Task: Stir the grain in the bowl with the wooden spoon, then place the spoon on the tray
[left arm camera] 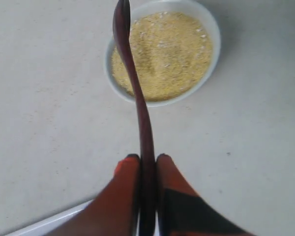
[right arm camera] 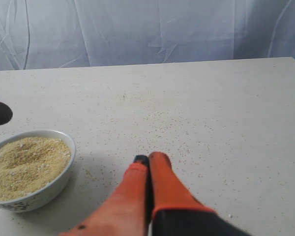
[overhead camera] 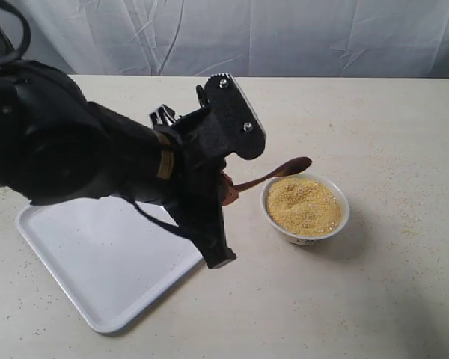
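Item one, your left gripper [overhead camera: 228,187]: clenched on the handle of the wooden spoon [overhead camera: 273,173], orange fingers [left arm camera: 130,169] pressed to both sides of the slim end. Spoon head: raised off the table, at the bowl's rim at 11 o'clock in the exterior view; you cannot tell whether it touches. Item two, the bowl [overhead camera: 307,238]: white, upright on the table [overhead camera: 374,299], faint marks on its outer wall too small to read. Item three, the grain [overhead camera: 303,206]: a yellow heap filling the bowl nearly to the rim. Item four, the tray [overhead camera: 105,262]: flat, white, unmarked, at 8 o'clock of the bowl and apart from it, its raised edge just under the left arm. Item five, your right gripper [right arm camera: 148,158]: pressed closed on nothing, raised well above the table. Open room: bare tabletop from 12 to 6 o'clock of the bowl, with loose granules scattered.
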Robot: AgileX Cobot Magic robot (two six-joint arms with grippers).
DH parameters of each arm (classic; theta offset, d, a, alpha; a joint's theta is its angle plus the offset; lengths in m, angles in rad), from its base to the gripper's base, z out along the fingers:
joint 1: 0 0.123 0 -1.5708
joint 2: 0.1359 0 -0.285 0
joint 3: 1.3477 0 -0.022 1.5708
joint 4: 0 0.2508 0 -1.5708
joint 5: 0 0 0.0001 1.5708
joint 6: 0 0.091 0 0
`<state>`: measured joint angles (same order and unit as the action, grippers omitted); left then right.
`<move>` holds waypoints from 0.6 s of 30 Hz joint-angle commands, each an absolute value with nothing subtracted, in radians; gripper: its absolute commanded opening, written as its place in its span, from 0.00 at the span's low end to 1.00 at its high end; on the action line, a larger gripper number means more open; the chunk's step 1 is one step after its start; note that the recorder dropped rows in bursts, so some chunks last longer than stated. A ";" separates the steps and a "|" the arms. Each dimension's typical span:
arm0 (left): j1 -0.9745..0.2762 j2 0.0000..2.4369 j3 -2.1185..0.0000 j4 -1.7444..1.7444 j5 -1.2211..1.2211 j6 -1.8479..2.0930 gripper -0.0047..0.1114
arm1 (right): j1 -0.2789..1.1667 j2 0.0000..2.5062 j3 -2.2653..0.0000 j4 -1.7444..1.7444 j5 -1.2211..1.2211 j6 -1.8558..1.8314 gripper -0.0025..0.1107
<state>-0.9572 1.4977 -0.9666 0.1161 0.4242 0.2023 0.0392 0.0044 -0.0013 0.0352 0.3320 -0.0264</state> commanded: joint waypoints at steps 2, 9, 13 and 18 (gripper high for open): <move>-0.958 1.495 -1.033 -0.115 0.570 0.366 0.04 | 0.043 0.000 0.000 0.034 0.326 -0.026 0.02; -0.891 1.512 -1.038 -0.142 0.603 0.366 0.04 | 0.043 0.000 0.000 0.034 0.326 -0.026 0.02; -0.857 1.557 -1.044 -0.154 0.584 0.379 0.04 | 0.043 0.000 0.000 0.034 0.326 -0.026 0.02; -0.857 1.607 -1.065 -0.229 0.531 0.458 0.04 | 0.043 0.000 0.000 0.034 0.324 -0.026 0.02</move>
<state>-0.8591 1.5840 -1.0473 -0.1721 0.5657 0.4099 0.0392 0.0044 -0.0013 0.0352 0.3320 -0.0264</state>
